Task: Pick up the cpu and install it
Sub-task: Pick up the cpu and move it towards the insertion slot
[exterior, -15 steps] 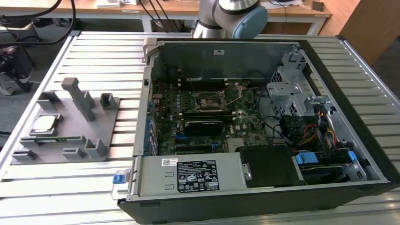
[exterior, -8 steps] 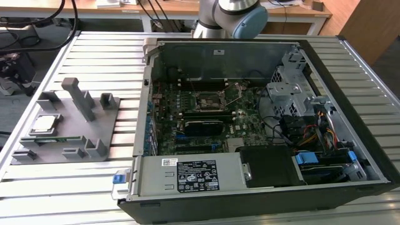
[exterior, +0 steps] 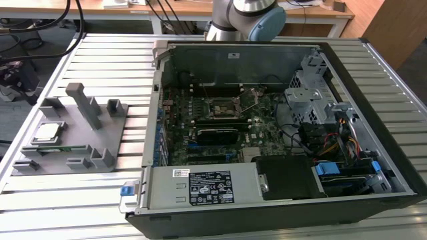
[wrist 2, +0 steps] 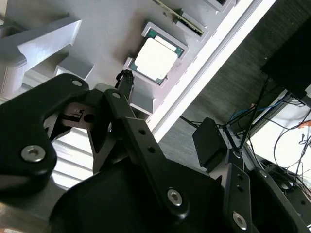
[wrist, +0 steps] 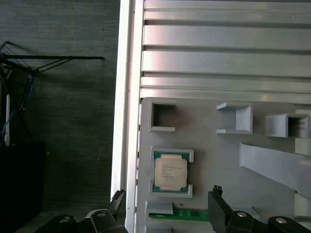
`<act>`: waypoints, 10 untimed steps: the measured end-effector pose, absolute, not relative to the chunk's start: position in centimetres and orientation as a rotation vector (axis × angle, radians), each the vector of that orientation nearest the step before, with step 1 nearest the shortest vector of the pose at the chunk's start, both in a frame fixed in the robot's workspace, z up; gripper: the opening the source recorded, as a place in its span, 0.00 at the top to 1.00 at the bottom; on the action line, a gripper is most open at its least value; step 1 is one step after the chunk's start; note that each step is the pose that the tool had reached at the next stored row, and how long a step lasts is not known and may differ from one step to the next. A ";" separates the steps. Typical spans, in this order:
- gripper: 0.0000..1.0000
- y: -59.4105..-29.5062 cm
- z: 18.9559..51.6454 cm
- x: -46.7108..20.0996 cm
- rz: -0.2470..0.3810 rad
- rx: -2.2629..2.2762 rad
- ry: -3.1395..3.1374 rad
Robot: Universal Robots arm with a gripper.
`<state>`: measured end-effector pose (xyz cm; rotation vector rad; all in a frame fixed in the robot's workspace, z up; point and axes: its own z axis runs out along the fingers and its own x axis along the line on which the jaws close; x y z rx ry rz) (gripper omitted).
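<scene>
Tool [wrist: 166,193] spread wide, empty, near cpu [wrist: 170,172] seated in grey tray [wrist: 214,160], open computer case [exterior: 253,65] in exterior view

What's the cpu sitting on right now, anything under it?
The cpu lies flat inside a raised grey frame on the grey tray. The frame's floor beneath it is hidden by the chip itself, so what it rests on cannot be seen.

Cpu [wrist: 170,172]: silver top, green rim. Holder tray [exterior: 127,135]: plain grey. Table [exterior: 107,60]: silvery ribbed slats. Computer case [exterior: 267,222]: black. Motherboard [exterior: 263,122]: green. Latch [exterior: 130,190]: blue. Gripper [wrist: 166,196]: black.
</scene>
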<state>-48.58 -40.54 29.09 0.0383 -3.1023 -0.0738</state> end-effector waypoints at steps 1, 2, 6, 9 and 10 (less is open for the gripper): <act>0.24 -40.5 29.0 -48.6 -0.075 0.038 -3.102; 0.24 -40.5 28.9 -48.6 -0.075 0.040 -3.102; 0.24 -40.6 28.6 -48.6 -0.074 0.098 -3.100; 0.24 -40.6 28.1 -48.6 -0.074 0.099 -3.100; 0.24 -40.6 28.0 -48.6 -0.074 0.099 -3.100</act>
